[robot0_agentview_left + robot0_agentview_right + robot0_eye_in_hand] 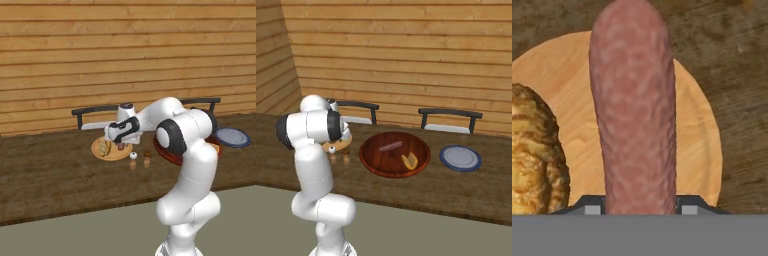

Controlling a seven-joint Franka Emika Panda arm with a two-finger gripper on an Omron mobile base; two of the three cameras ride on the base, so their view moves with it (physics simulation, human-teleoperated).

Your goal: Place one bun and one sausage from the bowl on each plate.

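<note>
Gripper (640, 210): two small dark tips clamped on either side of a sausage (634, 105), held above the tan plate.
Sausage: mottled pink-brown, wrinkled cylinder with a rounded end.
Tan plate (697, 145): round, flat, pale wood with fine grain.
Bun (534, 150): crusty, golden-brown and ridged, lying on the tan plate beside the held sausage.
Two small shakers (133, 155), one white-topped, one brown, just beside the tan plate; too small to read any label.
Bowl (372, 156): large, shallow, reddish-brown wood with a raised rim, beside the tan plate; it holds a second sausage (391, 147) and a second bun (410, 160).
Blue-grey plate (460, 158): darker rim, beyond the bowl.
Table (466, 190): dark rough-grained wood.
Two dark chairs (450, 119) and a plank wall behind.
</note>
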